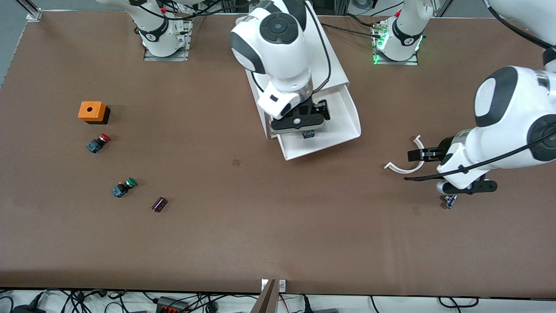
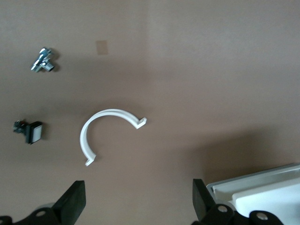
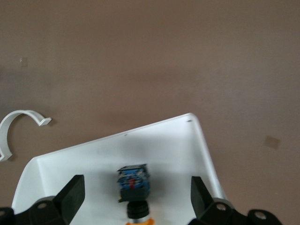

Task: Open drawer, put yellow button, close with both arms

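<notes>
Gaping right claw point(image 3: 136, 199) over yellow button point(image 3: 134, 190) (in drawer point(image 3: 187, 145)); left claw point(image 2: 136, 206) gaping over white curved clip

Right gripper point(image 1: 304, 124) directly over the pulled-out drawer point(image 1: 343, 130), fingers point(image 3: 70, 197) spread wide on either side of the yellow button point(image 3: 135, 187) lying on the tray floor; tray walls close in on three sides, open only from above. Left gripper point(image 1: 423, 154) open over the white curved clip point(image 1: 406, 167), with bare tabletop point(image 1: 260, 217) between clip and drawer front.
</notes>
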Motion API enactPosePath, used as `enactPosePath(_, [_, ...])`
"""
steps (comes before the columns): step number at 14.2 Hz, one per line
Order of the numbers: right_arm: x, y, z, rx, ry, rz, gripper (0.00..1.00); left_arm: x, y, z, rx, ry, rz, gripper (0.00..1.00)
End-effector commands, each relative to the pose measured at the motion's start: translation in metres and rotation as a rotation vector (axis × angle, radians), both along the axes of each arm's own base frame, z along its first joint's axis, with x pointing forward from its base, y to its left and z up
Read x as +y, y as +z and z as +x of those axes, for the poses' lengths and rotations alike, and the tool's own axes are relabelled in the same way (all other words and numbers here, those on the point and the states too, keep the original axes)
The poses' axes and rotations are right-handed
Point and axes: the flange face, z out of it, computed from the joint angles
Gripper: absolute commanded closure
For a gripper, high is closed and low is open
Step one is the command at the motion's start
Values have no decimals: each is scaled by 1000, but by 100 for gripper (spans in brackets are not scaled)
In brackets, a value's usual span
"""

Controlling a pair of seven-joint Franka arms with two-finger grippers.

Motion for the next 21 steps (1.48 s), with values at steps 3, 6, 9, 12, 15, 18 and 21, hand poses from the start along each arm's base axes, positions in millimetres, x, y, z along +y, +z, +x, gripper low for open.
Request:
enactPosePath(3, [-101,22,62,35,-126,-70,0,-91,-26,3,-115,138,-6,0])
enactPosePath(6, [-170,27,96,54,-161,-145,0,-135,-47,3,-153,198,-17,0])
enactPosePath(9, [-262,28,134,96,-137,-179,0,-175,-71,-12,-145,228,-10,0])
enactPosePath(12, [-340,27,159,114,-9,-192,0,-198,-106,-36,-142,230,-6,0])
enactPosePath(15, [-394,40,167,113,-36,-183,0,-220,-114,-56,-104,253,-7,0])
enactPosePath(18, [-455,50,166,170,-65,-175,0,-233,-117,-84,-69,224,1,0])
enactPosePath(21, [-511,73,153,180,-133,-140,0,-248,-123,-107,-34,187,5,0])
